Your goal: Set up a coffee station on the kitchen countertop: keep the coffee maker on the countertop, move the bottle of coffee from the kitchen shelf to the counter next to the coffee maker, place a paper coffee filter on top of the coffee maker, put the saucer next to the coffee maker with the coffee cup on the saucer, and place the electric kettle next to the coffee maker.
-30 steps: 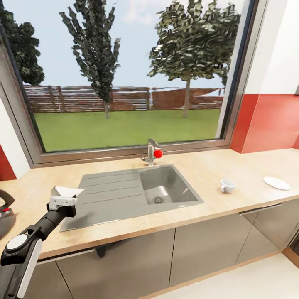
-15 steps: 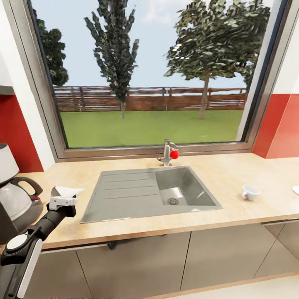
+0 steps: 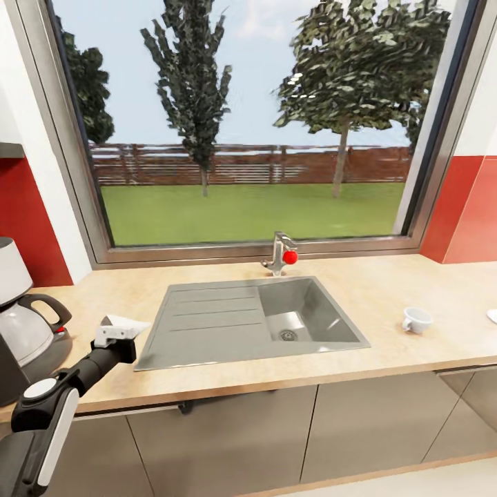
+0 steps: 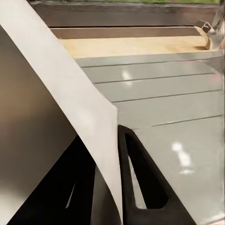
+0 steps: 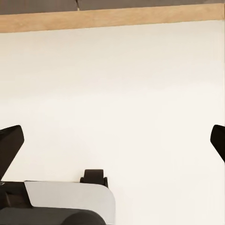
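Coffee maker (image 3: 24, 314) stands at the far left of the kitchen countertop (image 3: 386, 283), its white basket cut off by the frame edge and its glass carafe with the black handle turned toward the sink. Just to its right the left gripper (image 3: 123, 330) hangs low over the worktop, pinching a paper coffee filter (image 3: 126, 322); in the left wrist view the sheet (image 4: 61, 93) runs between the dark fingers (image 4: 140, 183), thin and slack. I judge the risk is here: the filter may fold or slip as it is raised to the basket, or the arm may knock the carafe. Next comes the grey sink (image 3: 252, 321) with its red-knobbed tap (image 3: 281, 254). Farther right sits the coffee cup (image 3: 416, 319), with the saucer (image 3: 493, 315) barely showing at the edge, apart from it. The right gripper (image 5: 112, 140) is spread wide over pale floor, holding nothing.
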